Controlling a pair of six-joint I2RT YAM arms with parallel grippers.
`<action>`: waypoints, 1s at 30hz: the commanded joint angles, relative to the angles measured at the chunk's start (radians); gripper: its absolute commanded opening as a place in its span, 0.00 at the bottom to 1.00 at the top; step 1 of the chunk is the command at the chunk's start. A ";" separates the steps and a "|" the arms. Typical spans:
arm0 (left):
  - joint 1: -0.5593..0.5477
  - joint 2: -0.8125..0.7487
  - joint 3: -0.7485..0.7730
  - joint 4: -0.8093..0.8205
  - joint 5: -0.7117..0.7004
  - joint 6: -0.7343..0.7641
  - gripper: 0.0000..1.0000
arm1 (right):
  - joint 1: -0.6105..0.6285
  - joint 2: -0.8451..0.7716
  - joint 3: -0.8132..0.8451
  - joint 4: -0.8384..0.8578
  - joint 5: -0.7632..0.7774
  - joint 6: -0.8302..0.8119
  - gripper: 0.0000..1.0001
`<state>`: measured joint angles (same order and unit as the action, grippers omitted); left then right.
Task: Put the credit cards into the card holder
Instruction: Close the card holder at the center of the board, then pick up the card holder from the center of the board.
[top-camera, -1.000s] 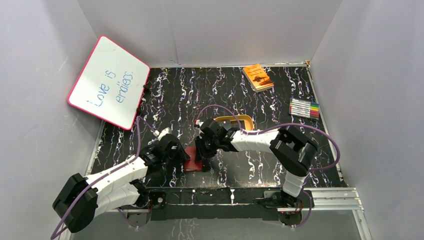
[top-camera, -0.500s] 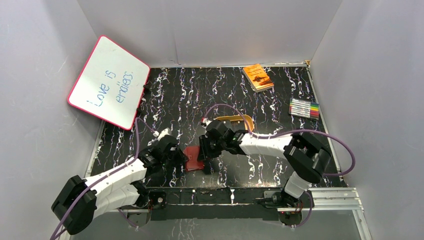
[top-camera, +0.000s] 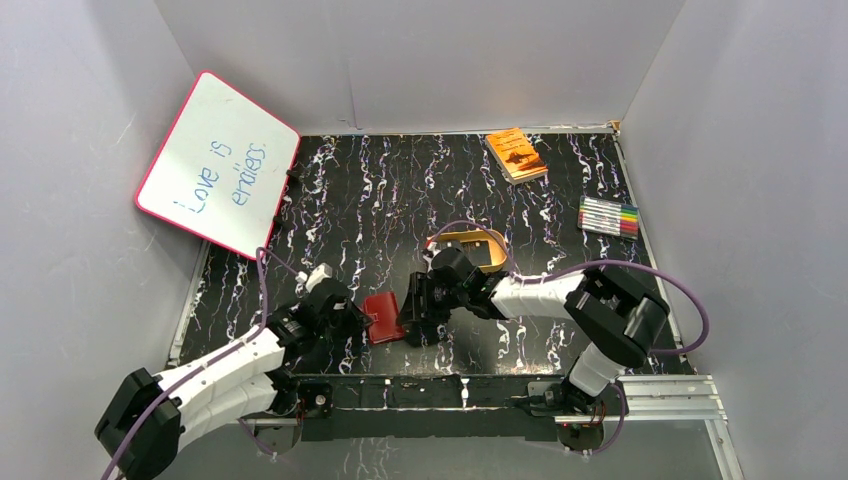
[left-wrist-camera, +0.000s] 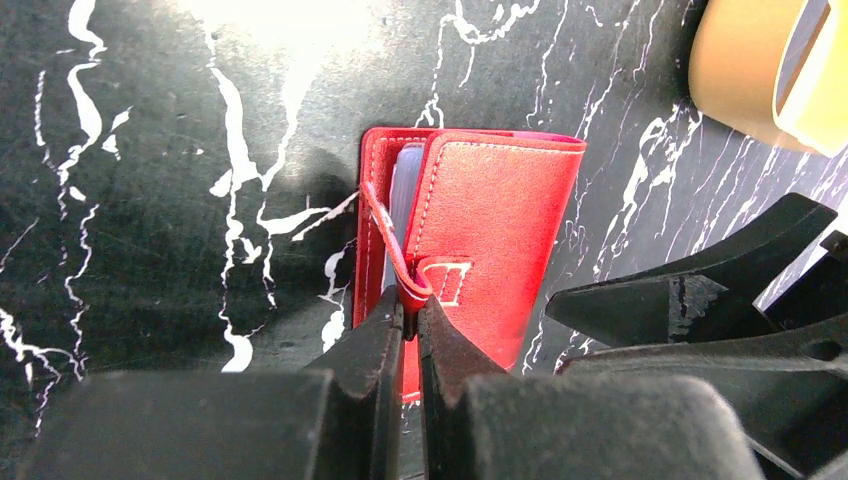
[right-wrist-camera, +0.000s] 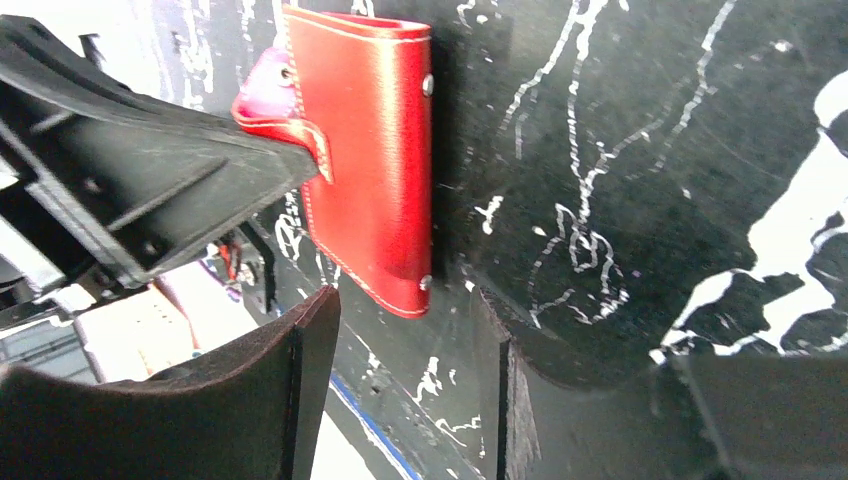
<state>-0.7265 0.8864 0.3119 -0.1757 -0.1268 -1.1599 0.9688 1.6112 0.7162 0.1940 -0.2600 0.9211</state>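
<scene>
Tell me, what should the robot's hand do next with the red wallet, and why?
Probably the left hand should gently pull the snap tab away from the cover to open the card holder. It already pinches that tab, and the cover looks folded shut.

Whiteboard (top-camera: 215, 165) leans left; orange book (top-camera: 516, 154), markers (top-camera: 608, 216) far right; gold tray (top-camera: 468, 232) central.
</scene>
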 joint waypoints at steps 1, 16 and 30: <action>-0.001 -0.015 -0.054 -0.175 -0.065 -0.046 0.00 | -0.005 0.019 -0.008 0.142 -0.039 0.038 0.60; 0.000 -0.037 -0.115 -0.231 -0.057 -0.160 0.00 | -0.009 0.103 -0.010 0.228 -0.107 0.075 0.61; 0.000 0.014 -0.121 -0.243 -0.031 -0.197 0.00 | -0.008 0.183 -0.034 0.390 -0.198 0.162 0.59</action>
<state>-0.7265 0.8314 0.2573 -0.1993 -0.1413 -1.3785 0.9623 1.7721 0.7067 0.4805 -0.4137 1.0451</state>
